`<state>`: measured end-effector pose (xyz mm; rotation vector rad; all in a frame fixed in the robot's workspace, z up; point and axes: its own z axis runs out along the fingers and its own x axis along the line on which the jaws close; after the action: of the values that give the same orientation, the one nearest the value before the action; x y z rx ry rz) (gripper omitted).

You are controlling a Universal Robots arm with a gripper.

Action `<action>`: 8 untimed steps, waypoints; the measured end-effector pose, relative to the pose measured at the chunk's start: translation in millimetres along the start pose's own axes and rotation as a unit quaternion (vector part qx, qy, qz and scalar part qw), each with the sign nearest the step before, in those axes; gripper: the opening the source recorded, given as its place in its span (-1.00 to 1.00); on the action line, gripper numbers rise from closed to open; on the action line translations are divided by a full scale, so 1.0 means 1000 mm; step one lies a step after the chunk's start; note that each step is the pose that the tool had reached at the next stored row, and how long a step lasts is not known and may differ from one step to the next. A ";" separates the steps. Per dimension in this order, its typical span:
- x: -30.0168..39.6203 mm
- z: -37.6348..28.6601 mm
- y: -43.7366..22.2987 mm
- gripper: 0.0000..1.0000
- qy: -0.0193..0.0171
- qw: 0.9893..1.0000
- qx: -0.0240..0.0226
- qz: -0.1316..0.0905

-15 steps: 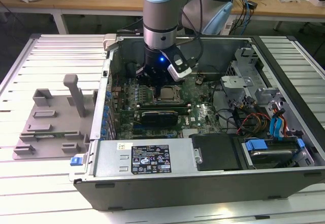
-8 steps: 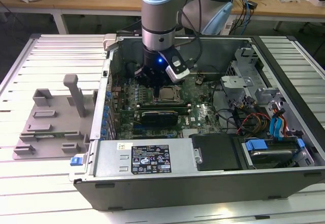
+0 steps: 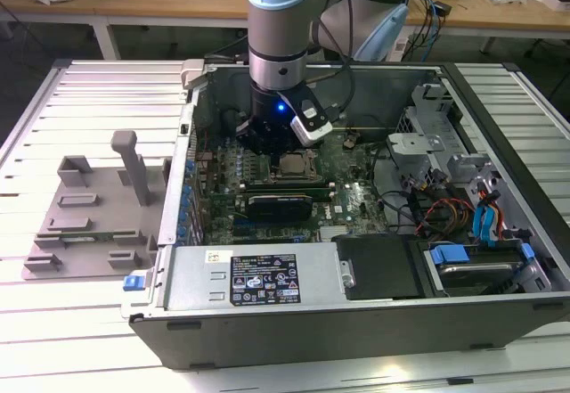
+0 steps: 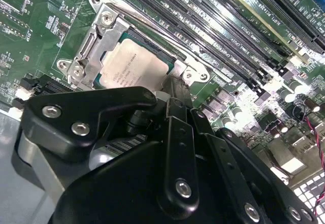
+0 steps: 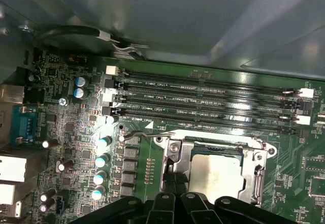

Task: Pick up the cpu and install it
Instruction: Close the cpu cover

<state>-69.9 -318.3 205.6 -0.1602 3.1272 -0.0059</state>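
The cpu [image 3: 292, 163], a flat square chip with a silver-grey top, lies flat in the metal-framed socket [image 4: 96, 41] on the green motherboard inside the open computer case. It is seen close up in both wrist views [image 4: 134, 64] [image 5: 216, 176]. My gripper [image 3: 280, 148] hangs straight down over the socket. Its black fingertips [image 5: 176, 176] are together and shut on nothing, at the socket's edge right beside the cpu [image 4: 175, 89]. Whether they touch the chip I cannot tell.
Long memory slots [image 5: 203, 102] run beside the socket, with capacitors [image 5: 101, 160] on another side. The case wall [image 3: 191, 143], power supply [image 3: 258, 277], and drive bays with cables [image 3: 481, 224] surround the board. A grey fixture plate [image 3: 85, 215] with raised blocks lies on the table at the exterior view's left.
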 end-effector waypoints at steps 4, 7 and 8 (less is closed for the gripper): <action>-0.0001 -0.0042 0.0000 -0.79 0.000 1.000 0.000 0.000; -0.0002 -0.0177 -0.0001 -0.79 0.000 1.000 0.000 0.000; -0.0002 -0.0220 -0.0001 -0.79 0.000 1.000 0.000 0.000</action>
<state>-69.9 -318.3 227.6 -0.1602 3.1271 -0.0057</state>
